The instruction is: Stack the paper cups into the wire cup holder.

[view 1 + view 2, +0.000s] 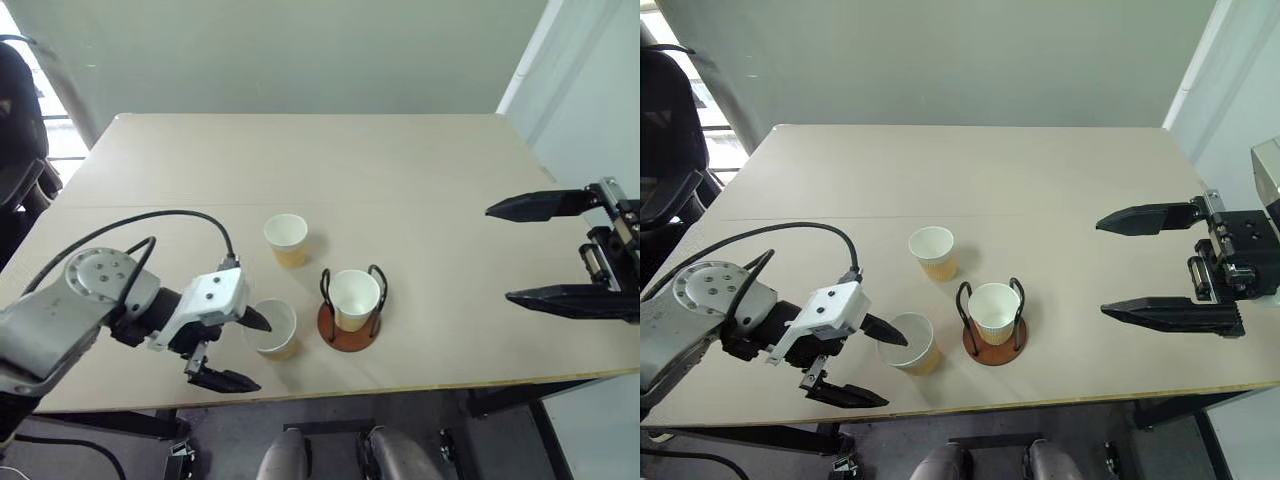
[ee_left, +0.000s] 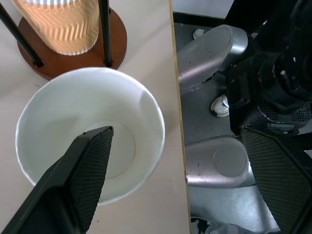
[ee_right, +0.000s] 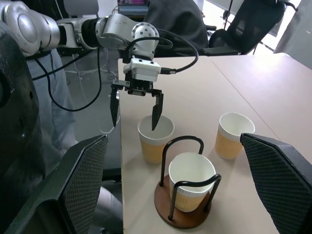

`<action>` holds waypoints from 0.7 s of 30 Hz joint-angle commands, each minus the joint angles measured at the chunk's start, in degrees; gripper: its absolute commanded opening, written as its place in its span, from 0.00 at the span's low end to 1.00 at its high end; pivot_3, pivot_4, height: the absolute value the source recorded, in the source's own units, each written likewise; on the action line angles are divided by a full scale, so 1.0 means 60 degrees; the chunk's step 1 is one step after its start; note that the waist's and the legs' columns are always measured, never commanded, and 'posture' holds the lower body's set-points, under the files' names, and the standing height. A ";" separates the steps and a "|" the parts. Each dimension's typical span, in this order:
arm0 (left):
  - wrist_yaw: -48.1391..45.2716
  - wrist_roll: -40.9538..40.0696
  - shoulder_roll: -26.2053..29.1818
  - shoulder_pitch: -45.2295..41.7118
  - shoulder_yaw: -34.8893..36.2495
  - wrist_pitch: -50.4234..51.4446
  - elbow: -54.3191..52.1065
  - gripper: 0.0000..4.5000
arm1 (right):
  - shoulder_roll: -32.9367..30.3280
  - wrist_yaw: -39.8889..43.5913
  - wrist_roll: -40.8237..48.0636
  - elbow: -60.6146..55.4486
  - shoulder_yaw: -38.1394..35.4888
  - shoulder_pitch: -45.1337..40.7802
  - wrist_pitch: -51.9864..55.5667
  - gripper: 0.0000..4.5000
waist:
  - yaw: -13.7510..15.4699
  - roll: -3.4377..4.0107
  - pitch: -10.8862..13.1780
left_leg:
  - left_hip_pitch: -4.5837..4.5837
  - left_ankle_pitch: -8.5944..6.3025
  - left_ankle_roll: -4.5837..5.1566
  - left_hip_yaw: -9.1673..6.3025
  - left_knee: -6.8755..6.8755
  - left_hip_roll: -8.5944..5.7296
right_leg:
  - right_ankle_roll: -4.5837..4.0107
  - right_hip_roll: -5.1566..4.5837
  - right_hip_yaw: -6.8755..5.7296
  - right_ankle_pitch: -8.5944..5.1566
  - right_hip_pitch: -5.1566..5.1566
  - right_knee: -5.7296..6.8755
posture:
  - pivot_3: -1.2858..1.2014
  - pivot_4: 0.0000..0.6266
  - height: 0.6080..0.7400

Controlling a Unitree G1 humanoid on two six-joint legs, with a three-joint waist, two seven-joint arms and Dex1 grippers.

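Observation:
Three paper cups stand upright on the table. One cup (image 1: 354, 297) sits inside the wire cup holder (image 1: 348, 337), between its two black loops. A second cup (image 1: 286, 238) stands free behind and to the left of the holder. The third cup (image 1: 272, 328) stands near the front edge, just left of the holder. My left gripper (image 1: 243, 351) is open and straddles this cup's near wall. One finger (image 2: 83, 170) reaches inside the cup and the other (image 2: 278, 175) hangs outside, past the table edge. My right gripper (image 1: 500, 252) is open and empty, in the air to the right of the holder.
The table's front edge (image 1: 400, 388) runs just in front of the holder and the near cup. A black office chair (image 1: 665, 150) stands off the table's left side. A black cable (image 1: 160, 215) loops over my left arm.

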 commanded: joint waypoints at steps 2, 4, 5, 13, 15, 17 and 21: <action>0.0003 0.0282 -0.0075 -0.0106 0.0003 -0.0206 0.0038 0.70 | -0.0250 0.0032 -0.0036 -0.0095 -0.0207 0.0045 -0.0241 1.00 | 0.0005 0.0000 0.0000 | 0.0000 0.0000 0.0000 0.0001 0.0000 -0.0001 | 0.0013 0.0000 0.0003 0.0006 0.0000 0.0000 | 0.52 0.24 1.00; -0.0027 0.0316 -0.0101 -0.0093 0.0012 -0.0233 0.0059 0.54 | -0.0275 0.0051 -0.0061 -0.0082 -0.0208 0.0056 -0.0287 1.00 | 0.0006 0.0000 0.0000 | 0.0000 0.0000 0.0001 0.0003 0.0001 -0.0002 | 0.0015 0.0001 0.0008 0.0007 0.0000 0.0000 | 0.52 0.24 1.00; -0.0041 0.0339 -0.0104 -0.0073 0.0016 -0.0250 0.0062 0.46 | -0.0280 0.0057 -0.0070 -0.0084 -0.0209 0.0056 -0.0308 1.00 | 0.0006 0.0000 0.0000 | 0.0001 0.0000 0.0001 0.0004 0.0001 -0.0003 | 0.0016 0.0002 0.0013 0.0006 0.0000 0.0000 | 0.52 0.24 1.00; -0.0104 0.0419 -0.0048 0.0120 0.0142 -0.0327 0.0042 0.01 | -0.0262 0.0005 -0.0133 -0.0126 -0.0094 0.0041 -0.0463 1.00 | 0.0006 0.0000 0.0000 | 0.0007 0.0000 0.0001 0.0010 0.0010 -0.0010 | 0.0032 0.0011 0.0045 0.0007 0.0005 0.0000 | 0.52 0.24 1.00; -0.0103 0.0424 -0.0033 0.0149 0.0164 -0.0335 0.0029 0.01 | -0.0274 0.0027 -0.0239 -0.0115 -0.0027 0.0056 -0.0537 1.00 | 0.0006 0.0000 0.0000 | 0.0009 0.0000 0.0002 0.0013 0.0010 -0.0011 | 0.0035 0.0011 0.0050 0.0007 0.0005 0.0000 | 0.52 0.24 1.00; -0.0090 0.0448 -0.0011 0.0172 0.0183 -0.0343 0.0024 0.01 | -0.0267 0.0037 -0.0313 -0.0115 0.0033 0.0055 -0.0604 1.00 | 0.0006 0.0000 0.0000 | 0.0011 0.0000 0.0002 0.0013 0.0010 -0.0011 | 0.0037 0.0011 0.0051 0.0009 0.0006 0.0000 | 0.52 0.24 1.00; -0.0072 0.0480 0.0022 0.0170 0.0226 -0.0353 0.0029 0.01 | -0.0237 0.0040 -0.0395 -0.0063 0.0174 -0.0009 -0.0730 1.00 | 0.0006 0.0000 0.0000 | 0.0014 0.0000 0.0003 0.0013 0.0013 -0.0011 | 0.0039 0.0012 0.0053 0.0010 0.0008 0.0002 | 0.52 0.24 1.00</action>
